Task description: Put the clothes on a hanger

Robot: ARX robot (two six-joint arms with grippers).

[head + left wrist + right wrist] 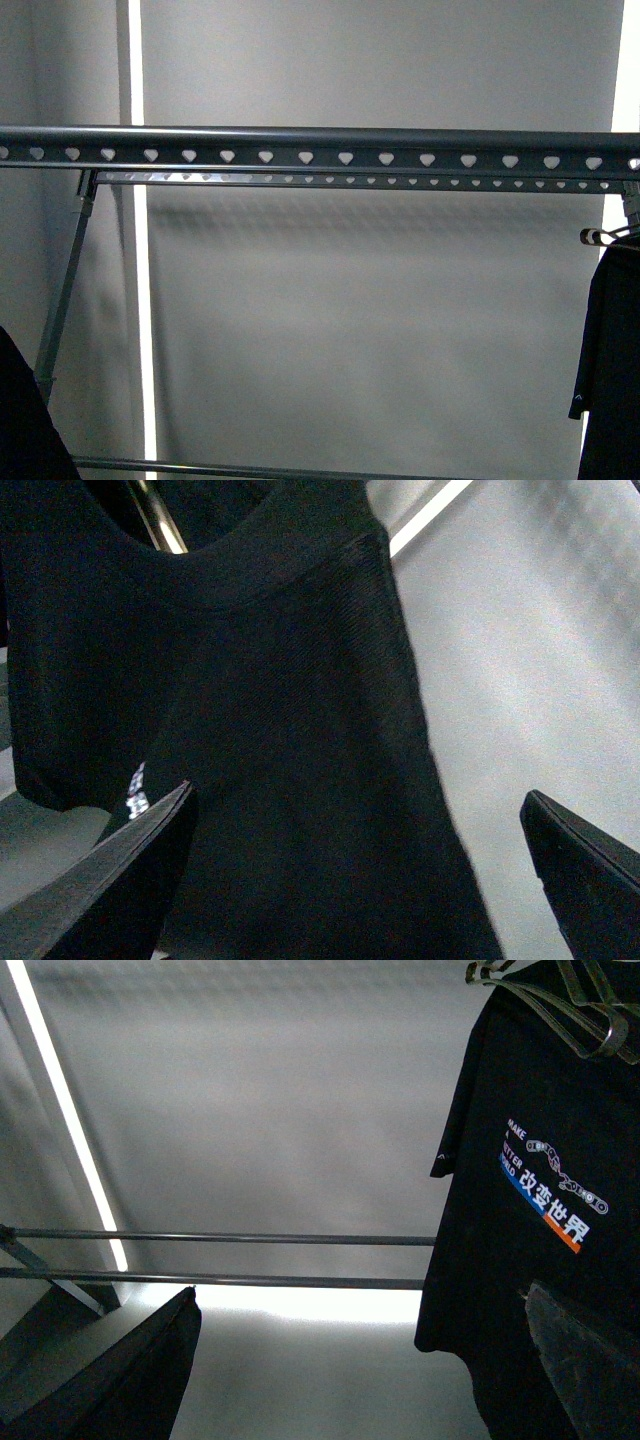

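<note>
The black printed T-shirt hangs from a small metal hooked hanger at the right end of the dark grey rack. Its edge and hanger show at the right edge of the front view. My right gripper is open and empty. It faces the rack's lower rails, with the shirt in front of its one finger. My left gripper is open, close to a second black garment, with nothing between its fingers. Neither gripper shows in the front view.
The rack's two top rails, punched with heart holes, cross the front view, with a slanted leg at the left. The second black garment shows at the lower left. A grey wall with bright vertical strips stands behind.
</note>
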